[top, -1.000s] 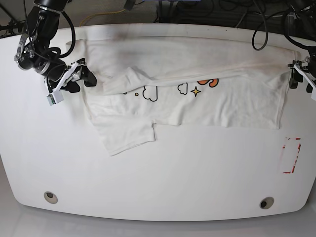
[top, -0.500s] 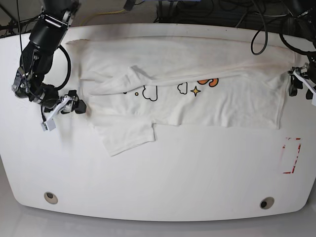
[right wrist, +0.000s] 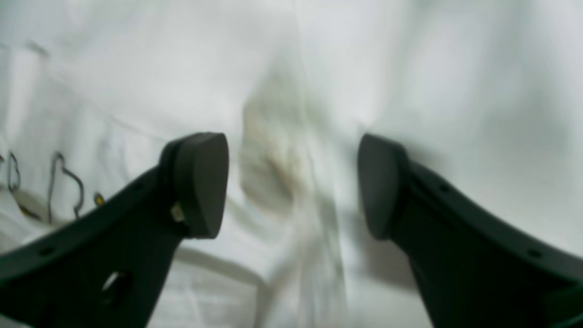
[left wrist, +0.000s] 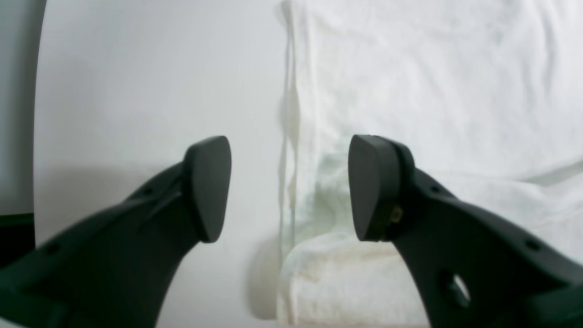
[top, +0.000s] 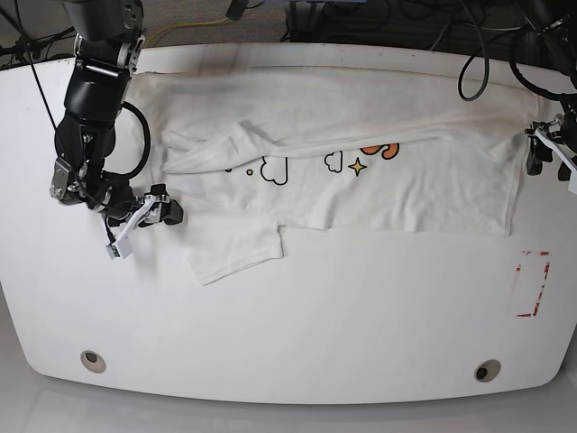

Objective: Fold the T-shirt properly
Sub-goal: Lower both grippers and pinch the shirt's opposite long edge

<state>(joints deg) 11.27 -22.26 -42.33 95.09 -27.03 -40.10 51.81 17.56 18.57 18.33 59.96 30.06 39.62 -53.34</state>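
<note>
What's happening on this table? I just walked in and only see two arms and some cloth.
A two-armed robot is partway through folding a white T-shirt spread across the table. The far edge is already folded over, partly covering the print. The right gripper sits low at the shirt's side near a sleeve, its fingers open over the fabric's edge. The left gripper waits at the opposite edge, fingers also open. Neither holds the cloth.

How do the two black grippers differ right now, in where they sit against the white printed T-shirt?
The right gripper sits at the white printed T-shirt's sleeve end, with cloth under only one of its fingers; the left gripper sits at the opposite end, straddling the shirt's edge, one finger over bare table. Both are open and empty.
</note>
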